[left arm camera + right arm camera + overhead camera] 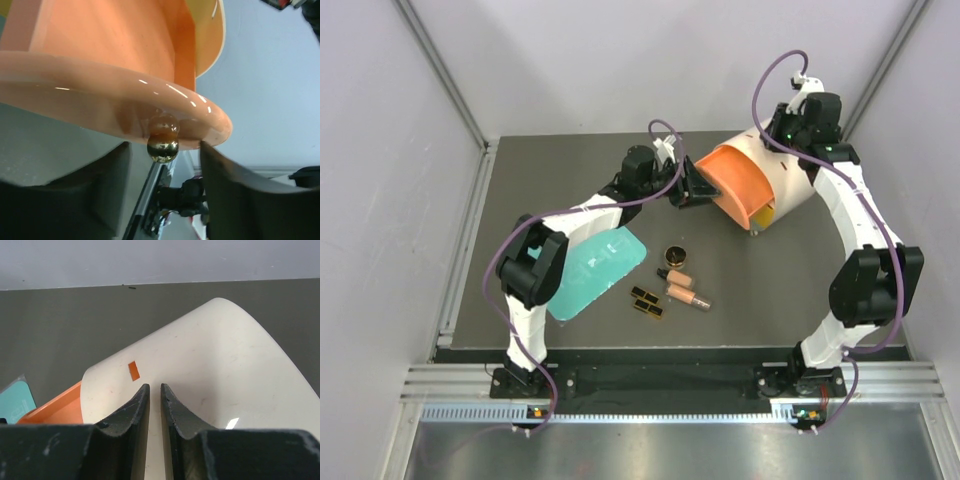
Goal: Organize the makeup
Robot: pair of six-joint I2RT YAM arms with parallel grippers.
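Straddles the gold knob (163, 145) of the orange drawer (100, 85) with the left gripper (164, 161), jaws apart (flanking, nothing clamped), makeup tubes (684, 295) lying off the drawer's near side.

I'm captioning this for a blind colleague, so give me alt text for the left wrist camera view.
The left gripper is open, its two dark fingers on either side of a small gold ball knob on the curved front of the orange drawer, with a gap showing on each side of the knob.
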